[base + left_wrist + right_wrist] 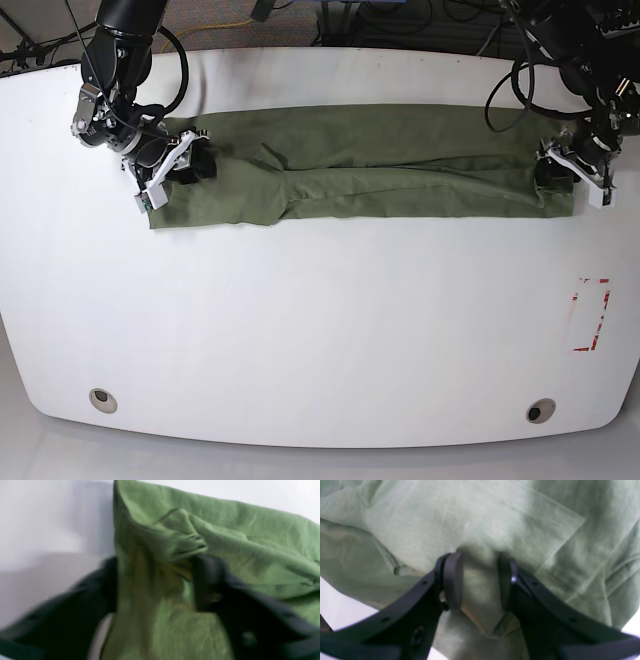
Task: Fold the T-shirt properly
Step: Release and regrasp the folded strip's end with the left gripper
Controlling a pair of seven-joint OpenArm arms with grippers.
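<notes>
The olive T-shirt [370, 165], a long band across the white counter [320, 320], has each end bunched between a pincer's fingers: right pincer [478, 580] clamped on cloth, left pincer [152, 585] still closing.

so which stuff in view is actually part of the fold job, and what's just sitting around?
Part of the job:
- T-shirt, stretched in a long band across the table
- right gripper, shut on cloth at one end
- left gripper, at the other end, cloth between its jaws

Just there:
- white table
- red tape marks
- two round holes
</notes>
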